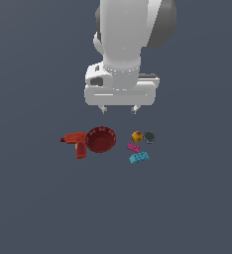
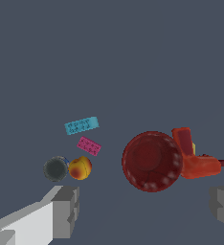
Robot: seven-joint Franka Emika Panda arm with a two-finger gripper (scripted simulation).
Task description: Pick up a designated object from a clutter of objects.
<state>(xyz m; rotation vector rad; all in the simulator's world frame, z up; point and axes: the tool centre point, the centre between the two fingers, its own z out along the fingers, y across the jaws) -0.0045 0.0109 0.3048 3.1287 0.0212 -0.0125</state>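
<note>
Gripper (image 1: 119, 109) hangs above the floor (image 1: 38, 208), jaws spread wide, nothing between them; fingertips (image 1: 134, 109) well clear of all objects. In the wrist view both fingers (image 2: 66, 210) show at the frame edges, far apart, empty gap between.

Dark red bowl (image 1: 100, 139) sits upright on the floor, ribbed inner wall visible (image 2: 152, 161). In the exterior view it is below the gripper, toward 7 o'clock of it. Largest item in the clutter.

Red-orange drill (image 1: 77, 143) lies at the bowl's 9 o'clock in the exterior view, touching or just beside the rim; cannot tell which. Wrist view shows the drill (image 2: 195, 158) pressed close against the bowl's side.

Rest of the clutter sits at the bowl's 3 o'clock in the exterior view, apart from it: yellow-red ball (image 1: 137, 136), with the small dark grey cup (image 1: 149, 136) just beside it at its 3 o'clock. Pink brick (image 1: 134, 147) lies at the ball's 6 o'clock, cyan brick (image 1: 139, 158) at the pink brick's 5 o'clock, near it.

Wrist view: cup (image 2: 55, 169) and ball (image 2: 80, 168) touching or nearly so, pink brick (image 2: 89, 145) and cyan brick (image 2: 81, 125) nearby.
</note>
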